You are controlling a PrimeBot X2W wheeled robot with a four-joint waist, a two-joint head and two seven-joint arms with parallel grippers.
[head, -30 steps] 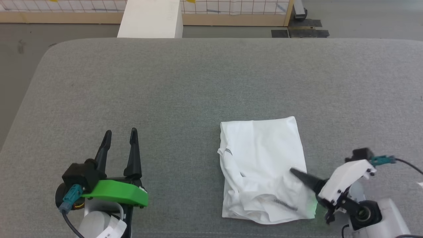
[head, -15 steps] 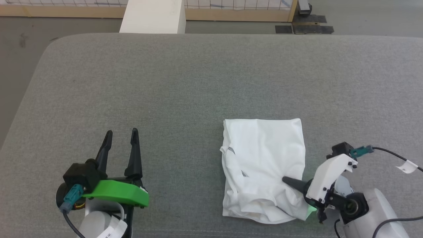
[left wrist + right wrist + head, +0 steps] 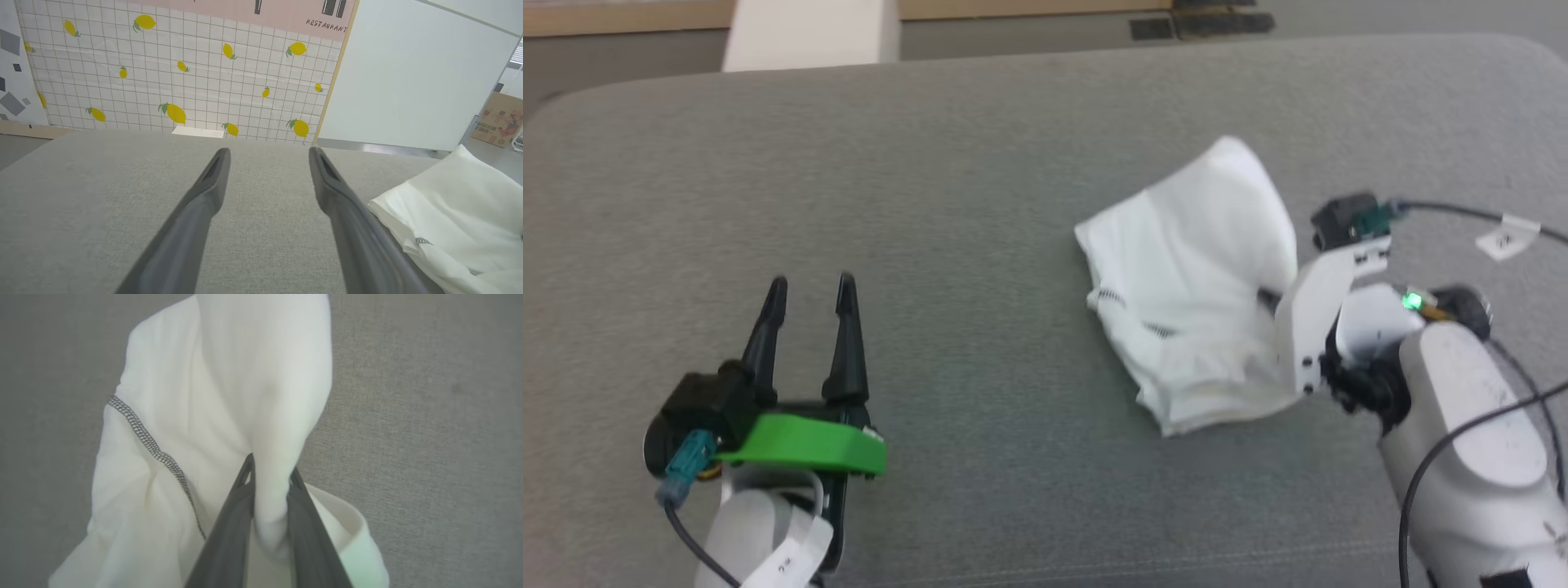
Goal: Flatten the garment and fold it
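The white T-shirt (image 3: 1192,278) is bunched and partly lifted off the grey cushion at centre right of the head view, with grey stitching (image 3: 155,449) showing along a seam. My right gripper (image 3: 1262,296) is shut on a fold at its right edge, and in the right wrist view the cloth (image 3: 269,416) is pinched between the dark fingers (image 3: 229,522). My left gripper (image 3: 809,294) is open at the lower left, well apart from the shirt. In the left wrist view its fingers (image 3: 204,196) spread over bare cushion, and the shirt (image 3: 457,204) lies to their right.
The grey cushion (image 3: 980,180) spreads wide around the shirt, its far edge near the top of the head view. Beyond it stand a white block (image 3: 809,37) and a lemon-patterned wall (image 3: 184,73). A cable (image 3: 1462,214) trails from the right wrist.
The right gripper has closed on the shirt's right edge and pulled it up and away, so the folded stack is lifted and skewed. The head camera has also shifted. The left gripper has shifted sideways, still open.
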